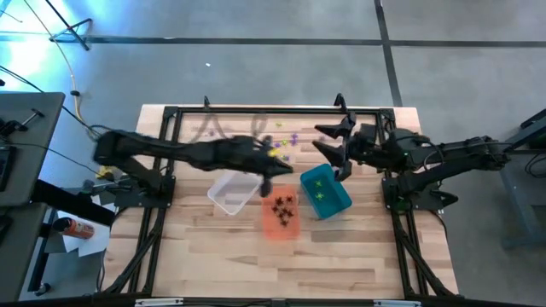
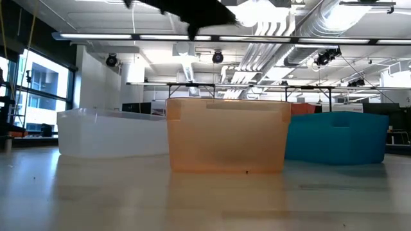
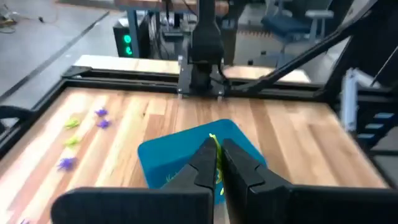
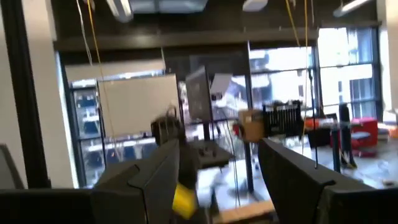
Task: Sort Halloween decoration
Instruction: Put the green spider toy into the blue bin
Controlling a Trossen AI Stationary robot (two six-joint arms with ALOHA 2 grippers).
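The decorations are tiny spiky trinkets. Loose purple and green ones lie on the table's far part, and they show again as loose trinkets in the left wrist view. Black trinkets lie in the orange bin, and green ones in the teal bin. My left gripper hangs between the clear bin and the teal bin, shut on a green trinket. My right gripper is open and raised at the teal bin's far side. My left gripper pinches a thin green trinket between its two fingertips. A sliver of it sticks out past the tips. The trinket is lifted clear of the table, just left of the teal bin.
The three bins stand side by side mid-table, and the low view shows them as the clear bin, orange bin and teal bin. A black frame borders the tabletop. Bare wood lies toward the near edge.
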